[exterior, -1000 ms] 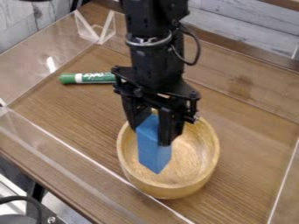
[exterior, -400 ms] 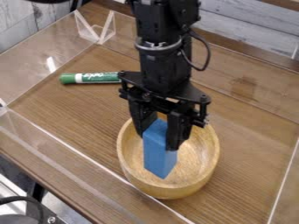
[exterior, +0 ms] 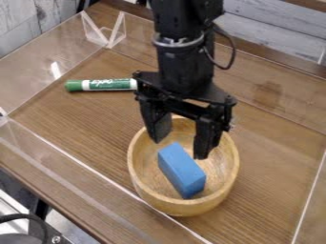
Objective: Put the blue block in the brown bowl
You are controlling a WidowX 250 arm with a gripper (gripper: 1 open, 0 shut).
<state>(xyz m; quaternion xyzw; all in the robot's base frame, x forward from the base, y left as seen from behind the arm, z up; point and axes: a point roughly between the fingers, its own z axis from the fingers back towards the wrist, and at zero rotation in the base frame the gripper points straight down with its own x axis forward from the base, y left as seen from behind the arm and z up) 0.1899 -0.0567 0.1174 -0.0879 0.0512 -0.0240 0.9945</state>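
Note:
The blue block (exterior: 182, 172) lies flat inside the brown bowl (exterior: 143, 181), which sits on the wooden table near the front. My black gripper (exterior: 181, 139) hangs just above the bowl, pointing down. Its fingers (exterior: 156, 127) are spread wide apart, with nothing between them. The block rests below and between the fingertips, free of them.
A green-and-white marker pen (exterior: 99, 85) lies on the table to the left, behind the bowl. Clear acrylic walls (exterior: 38, 152) edge the table at the front left, and a clear stand (exterior: 105, 31) sits at the back.
The gripper has opened and let go of the blue block. The block, held upright before, now lies flat in the bowl.

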